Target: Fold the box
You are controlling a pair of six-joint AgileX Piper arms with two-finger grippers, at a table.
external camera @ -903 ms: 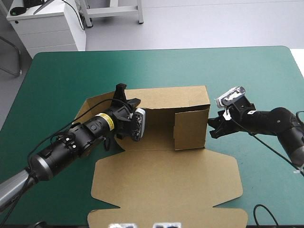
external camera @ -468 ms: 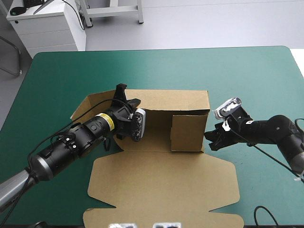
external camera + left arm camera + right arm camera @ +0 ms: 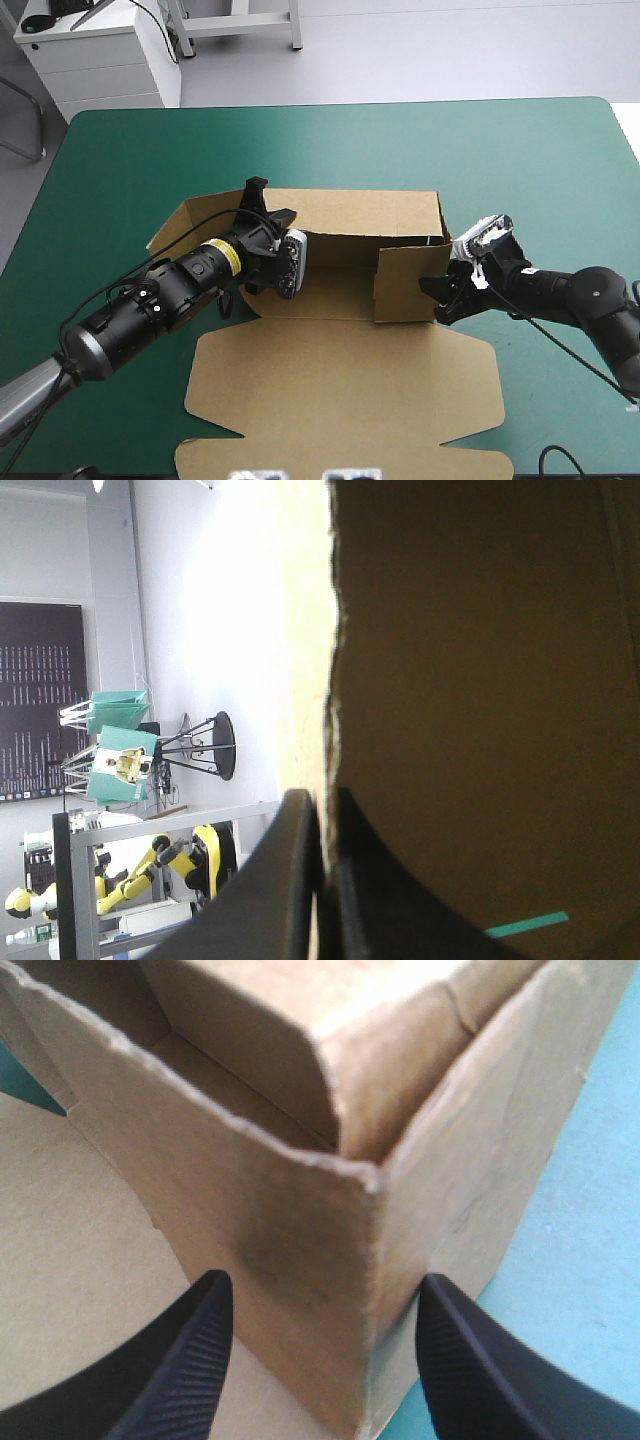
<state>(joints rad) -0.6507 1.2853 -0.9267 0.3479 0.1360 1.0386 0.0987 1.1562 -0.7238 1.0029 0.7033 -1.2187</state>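
The brown box (image 3: 350,215) sits mid-tabletop (image 3: 140,150) on the teal-green cover, partly formed into an open tray. Its rear wall stands upright. At the box's left end a flap (image 3: 172,228) leans outward. At its right end a short panel (image 3: 405,282) stands along the front, meeting the end wall at a corner. The lid (image 3: 340,390) lies flat on the cover on the near side of the box, with notched corners.

The left end effector (image 3: 268,200) reaches across the box's floor from the front-left and up to the rear wall near its left end. In the left wrist view its black fingers are pressed all but together (image 3: 320,802), with the wall's thin board edge pinched between them and the box's (image 3: 480,680) brown face filling the space ahead.

The right end effector (image 3: 440,296) is at the box's front-right corner, outside the tray. In the right wrist view its fingers are spread wide (image 3: 320,1295), one on each side of that corner of the box (image 3: 250,1180), neither clearly pressing the board. That view looks into the tray: an inner flap (image 3: 250,1050) is folded along the wall inside the corner, and only bare board shows within.
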